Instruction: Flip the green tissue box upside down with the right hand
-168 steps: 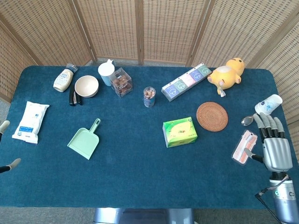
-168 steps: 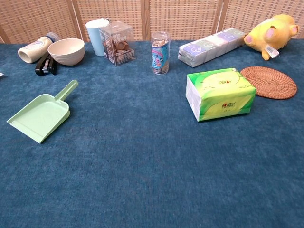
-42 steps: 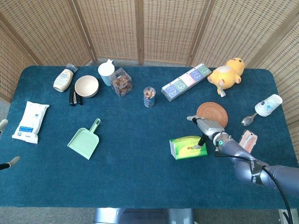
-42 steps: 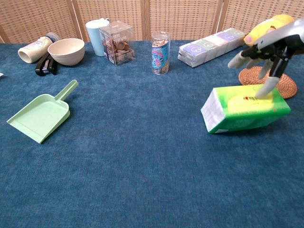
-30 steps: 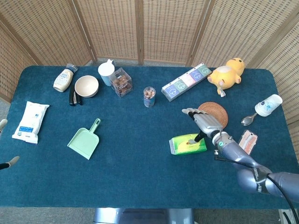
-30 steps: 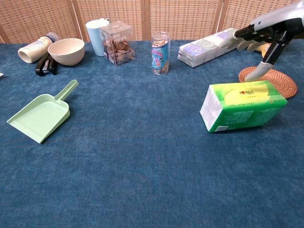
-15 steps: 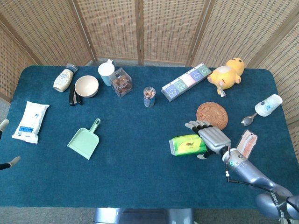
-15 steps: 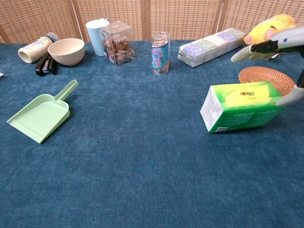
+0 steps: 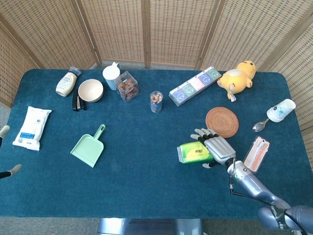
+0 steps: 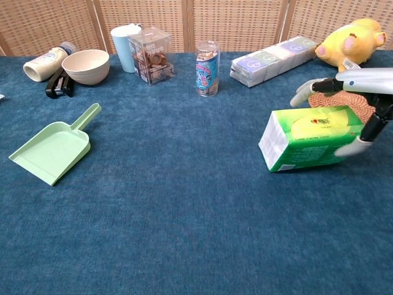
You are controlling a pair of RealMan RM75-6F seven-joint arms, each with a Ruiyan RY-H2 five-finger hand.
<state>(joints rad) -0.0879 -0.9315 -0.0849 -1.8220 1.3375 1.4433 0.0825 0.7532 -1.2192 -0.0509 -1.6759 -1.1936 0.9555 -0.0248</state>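
Our fingers (image 10: 305,90) spread wide round far end of green box (image 10: 310,137), thumb low, rest on top; not squeezing yet, we think. Right hand (image 9: 217,149) sits so to roll box. Box tipped on tabletop (image 9: 142,166), beside mat (image 9: 222,122).

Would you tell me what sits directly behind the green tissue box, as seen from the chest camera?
Behind the green tissue box lies the woven coaster, partly covered by the right robot hand reaching around the box's end.
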